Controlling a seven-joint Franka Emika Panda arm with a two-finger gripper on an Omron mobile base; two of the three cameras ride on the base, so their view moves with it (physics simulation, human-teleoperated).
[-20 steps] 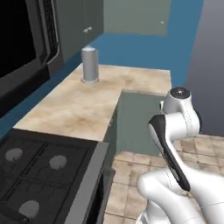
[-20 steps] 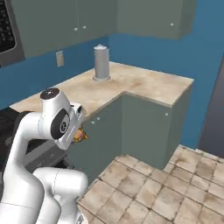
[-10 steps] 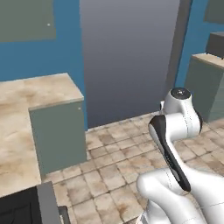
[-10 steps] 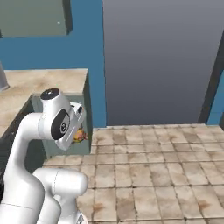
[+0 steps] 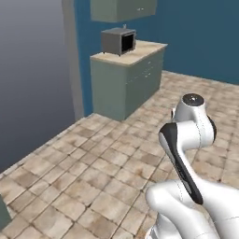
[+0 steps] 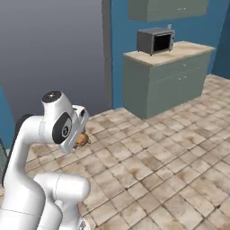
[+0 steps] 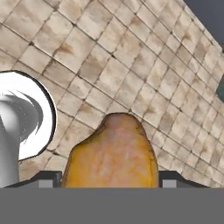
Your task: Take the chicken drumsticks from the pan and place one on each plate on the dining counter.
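Your surroundings: open kitchen floor and a far counter.

You have a tan tiled floor (image 5: 93, 172) spread ahead, running up to a grey-green cabinet (image 6: 166, 87) with a beige marbled top. A grey microwave (image 6: 155, 41) sits on that top, its dark door facing out. Above it a wall cabinet (image 5: 122, 9) hangs on the blue wall (image 5: 205, 37). A tall grey panel (image 6: 54, 54) stands beside.

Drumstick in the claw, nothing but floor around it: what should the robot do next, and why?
Probably keep turning the base until the dining counter comes into sight. The gripper is shut on a drumstick, but ahead lie floor tiles and a wall counter with a microwave, no plates, so there is nowhere to set it down.
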